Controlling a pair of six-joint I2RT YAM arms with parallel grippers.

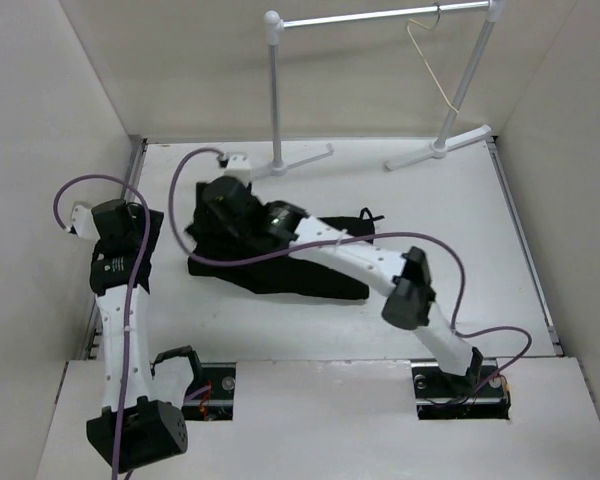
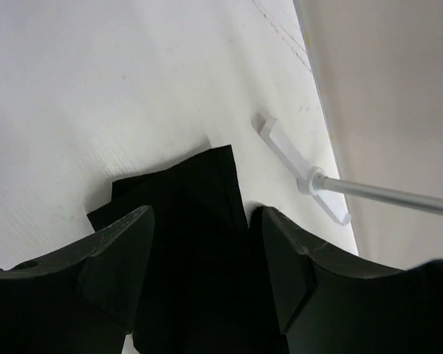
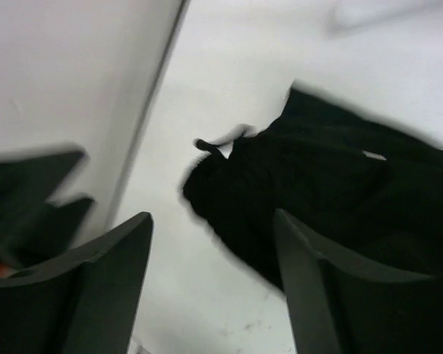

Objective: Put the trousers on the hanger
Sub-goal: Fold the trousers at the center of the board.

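The black trousers (image 1: pixel 300 275) lie crumpled on the white table, left of centre. My left gripper (image 1: pixel 135 228) is at their left end. In the left wrist view it (image 2: pixel 203 228) is open, and a flat end of the trousers (image 2: pixel 192 184) lies between and beyond the fingers. My right gripper (image 1: pixel 212 210) hovers over the trousers' far left part. In the blurred right wrist view it (image 3: pixel 213 221) is open and empty above bare table, with the bunched trousers (image 3: pixel 340 192) and a drawstring just ahead. The cream hanger (image 1: pixel 430 60) hangs on the rail at the far right.
The white-and-silver rail stand (image 1: pixel 274 100) stands at the back of the table, its feet spread on the surface. One foot shows in the left wrist view (image 2: pixel 295 158). White walls close in the left, right and back sides. A purple cable loops over the right arm.
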